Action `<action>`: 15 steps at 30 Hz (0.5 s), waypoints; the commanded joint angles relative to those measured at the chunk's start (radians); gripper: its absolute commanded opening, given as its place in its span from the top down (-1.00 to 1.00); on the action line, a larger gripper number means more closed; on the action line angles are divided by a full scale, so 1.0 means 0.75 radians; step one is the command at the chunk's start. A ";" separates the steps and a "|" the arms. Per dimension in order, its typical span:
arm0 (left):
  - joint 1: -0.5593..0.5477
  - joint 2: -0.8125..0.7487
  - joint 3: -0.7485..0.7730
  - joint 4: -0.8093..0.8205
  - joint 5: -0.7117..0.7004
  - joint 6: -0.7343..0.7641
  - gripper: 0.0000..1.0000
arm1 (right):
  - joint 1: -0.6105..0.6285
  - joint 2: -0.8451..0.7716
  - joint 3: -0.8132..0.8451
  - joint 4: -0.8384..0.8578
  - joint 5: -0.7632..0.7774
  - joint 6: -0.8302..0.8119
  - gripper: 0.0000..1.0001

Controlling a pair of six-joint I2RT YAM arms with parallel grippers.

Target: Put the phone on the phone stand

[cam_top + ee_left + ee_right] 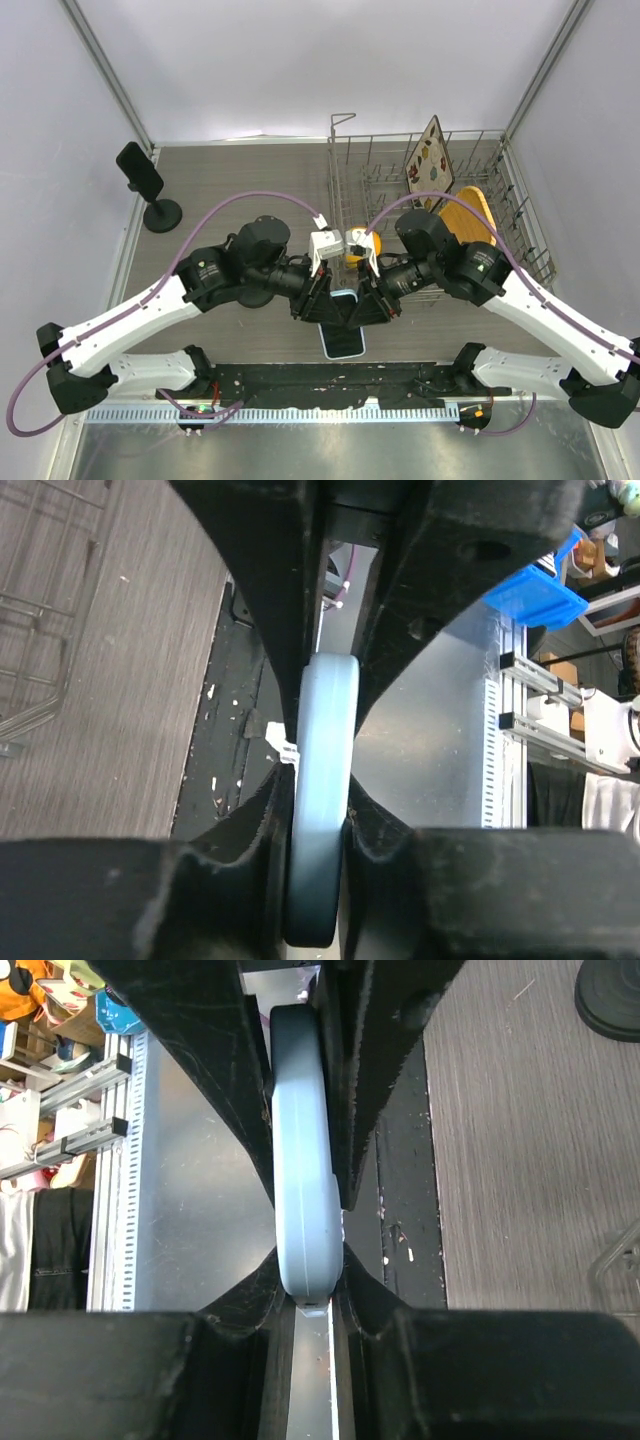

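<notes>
Pinching the light-blue phone (343, 338) with left fingers (240, 630) and right fingers (390, 1060) together near six o'clock on the counter (240, 180), probably steadying a handover toward the phone stand (140, 170) at ten o'clock.

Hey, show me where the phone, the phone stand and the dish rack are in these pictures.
phone (343, 342): top external view, its uncovered near end.
phone stand (162, 214): top external view, its round base.
dish rack (400, 137): top external view, its back rail.
</notes>
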 commanded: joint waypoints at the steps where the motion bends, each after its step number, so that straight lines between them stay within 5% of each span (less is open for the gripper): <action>1: -0.041 -0.018 0.046 0.017 -0.005 0.010 0.64 | 0.000 -0.039 0.045 0.152 -0.018 -0.008 0.99; 3: -0.041 -0.031 0.028 0.037 0.020 0.008 0.74 | 0.000 -0.051 0.035 0.154 -0.018 -0.010 0.99; 4: -0.041 -0.037 0.022 0.040 0.016 0.016 0.97 | 0.000 -0.057 0.030 0.160 -0.014 -0.006 0.99; 6: -0.043 -0.049 0.008 0.040 -0.031 0.022 0.99 | 0.000 -0.082 0.012 0.197 -0.012 0.025 0.99; 7: -0.043 -0.078 0.005 0.040 -0.078 0.010 1.00 | 0.000 -0.084 0.010 0.211 0.019 0.035 0.86; 8: -0.043 -0.098 -0.001 0.050 -0.147 0.000 1.00 | 0.000 -0.094 -0.004 0.262 0.037 0.057 0.42; 11: -0.041 -0.218 -0.021 0.091 -0.352 -0.035 1.00 | 0.000 -0.149 -0.102 0.450 0.086 0.164 -0.18; 15: -0.041 -0.425 -0.082 0.166 -0.571 -0.076 1.00 | 0.002 -0.268 -0.321 0.773 0.199 0.425 -0.39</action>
